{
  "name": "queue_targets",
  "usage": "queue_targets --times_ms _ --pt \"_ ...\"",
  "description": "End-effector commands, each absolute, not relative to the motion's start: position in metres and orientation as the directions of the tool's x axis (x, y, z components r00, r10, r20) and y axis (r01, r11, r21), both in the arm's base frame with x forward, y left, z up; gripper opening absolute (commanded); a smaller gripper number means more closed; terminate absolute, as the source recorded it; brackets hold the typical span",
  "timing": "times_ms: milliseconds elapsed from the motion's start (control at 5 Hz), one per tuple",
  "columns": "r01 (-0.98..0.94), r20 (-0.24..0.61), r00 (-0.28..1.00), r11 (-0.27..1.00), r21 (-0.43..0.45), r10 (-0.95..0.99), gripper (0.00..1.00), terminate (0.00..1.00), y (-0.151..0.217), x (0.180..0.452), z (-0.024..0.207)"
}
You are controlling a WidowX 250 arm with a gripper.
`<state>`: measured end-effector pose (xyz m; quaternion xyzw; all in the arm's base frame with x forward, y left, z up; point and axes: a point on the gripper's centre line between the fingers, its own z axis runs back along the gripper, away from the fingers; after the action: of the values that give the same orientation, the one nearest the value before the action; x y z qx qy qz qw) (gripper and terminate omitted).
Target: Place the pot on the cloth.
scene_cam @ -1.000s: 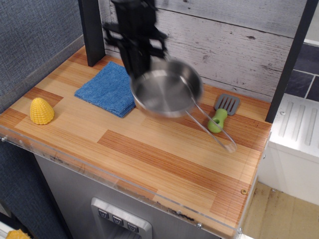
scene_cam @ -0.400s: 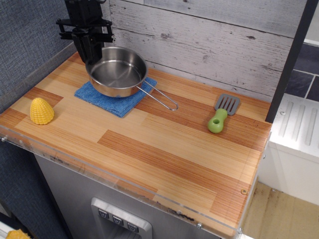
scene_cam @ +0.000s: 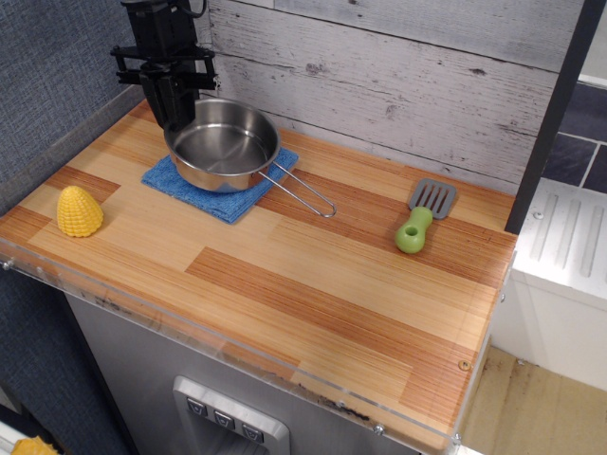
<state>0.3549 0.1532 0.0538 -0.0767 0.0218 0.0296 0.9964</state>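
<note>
The shiny steel pot sits on the blue cloth at the back left of the wooden counter. Its wire loop handle points right and forward, off the cloth and over the wood. My black gripper comes down from above at the pot's far left rim, and its fingers are closed on that rim. The pot hides most of the cloth; only its front, left and right edges show.
A yellow corn toy lies at the left front. A spatula with a grey blade and green handle lies at the right. A grey plank wall backs the counter, with a dark post at the right.
The pot was carried from mid-counter left to above the cloth, then came down slightly onto it. The gripper stays at the rim.
</note>
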Motion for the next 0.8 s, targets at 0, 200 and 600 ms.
queue_targets --times_ms 0,200,600 --pt "-0.035 -0.002 0.999 0.994 -0.108 0.035 1.0 0.0 0.153 0.351 0.076" --pt "-0.039 0.055 0.998 0.996 -0.078 0.043 1.0 0.0 0.142 0.345 0.095" --pt "-0.056 0.203 0.978 0.998 0.032 0.048 1.0 0.0 0.074 0.328 0.148"
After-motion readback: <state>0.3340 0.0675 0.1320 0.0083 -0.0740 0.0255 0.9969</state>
